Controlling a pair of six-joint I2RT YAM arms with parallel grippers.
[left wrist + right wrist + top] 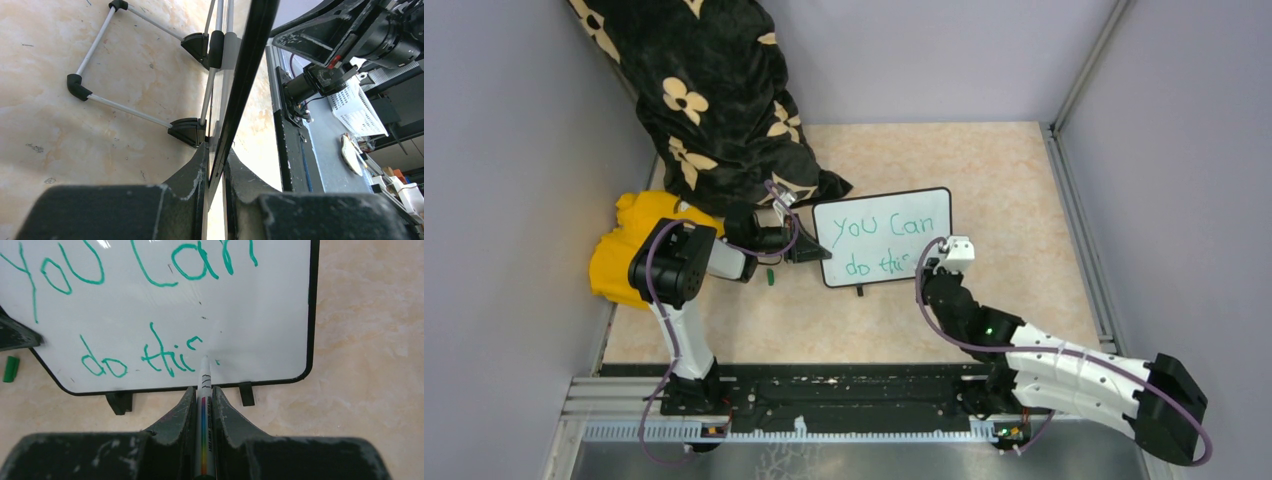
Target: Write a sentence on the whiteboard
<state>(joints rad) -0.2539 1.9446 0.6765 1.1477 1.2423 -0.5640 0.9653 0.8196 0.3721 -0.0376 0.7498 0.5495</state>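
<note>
Our left arm rises from its base at the near rail, bends at the elbow and reaches right, so its fingers (809, 250) meet the left edge of the whiteboard (889, 246). In the left wrist view those fingers (216, 160) are pinched narrow on the board's thin black frame (250, 65), one pad on each face. Behind the board a grey wire prop (125, 107) runs down to the bench (60, 125).

Our right arm swings wide to the right from its base, then folds back left and forward. Its fingers (929, 265) hang over the board's lower right part. In the right wrist view they (202, 392) are clamped on a marker (204, 405), whose tip touches the white face (260, 315) just right of the last green stroke.

The board sits mid-bench, face turned up to the top camera. The sentence (861, 228) reads "you Can" above and "do thi" below, with one further letter only partly drawn (150, 282).

Two small black feet sit under the near edge. A green cap (769, 277) lies just left of the board. A black flowered cloth (714, 100) and a yellow object (619, 255) crowd the left rear. Bare bench (1014, 200) lies to the right, up to the wall, and between the board and our base rail (844, 395).
</note>
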